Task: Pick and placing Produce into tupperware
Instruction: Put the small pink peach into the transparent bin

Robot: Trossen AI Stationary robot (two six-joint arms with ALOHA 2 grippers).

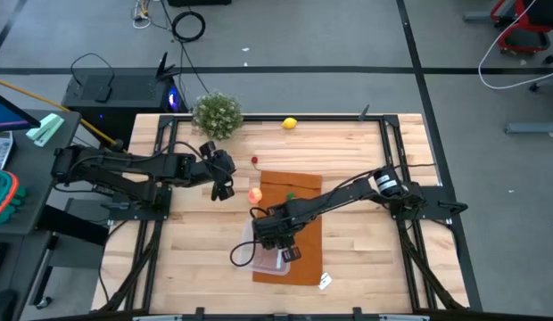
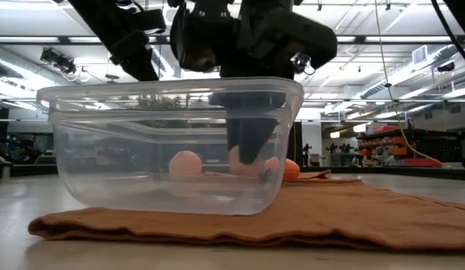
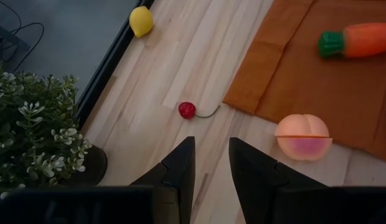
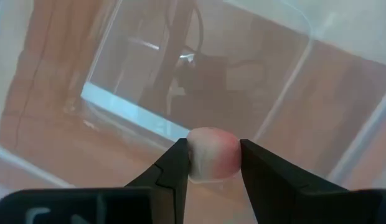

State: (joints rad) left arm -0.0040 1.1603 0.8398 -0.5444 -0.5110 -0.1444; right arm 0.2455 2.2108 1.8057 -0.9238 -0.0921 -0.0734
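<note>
Inside tupperware (image 2: 82,142) | right gripper (image 4: 213,163) clamps pink piece (image 4: 210,152)

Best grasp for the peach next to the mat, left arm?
Take the peach across its round body, from above, fingers straddling the seam; it sits on bare wood at the mat edge with free space around it. The left gripper, open, hovers nearby.

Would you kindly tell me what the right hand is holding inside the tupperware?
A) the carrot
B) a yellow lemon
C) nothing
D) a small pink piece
D: the right hand is shut on a small pink piece, low inside the tupperware; the lemon and the carrot lie outside it.
</note>
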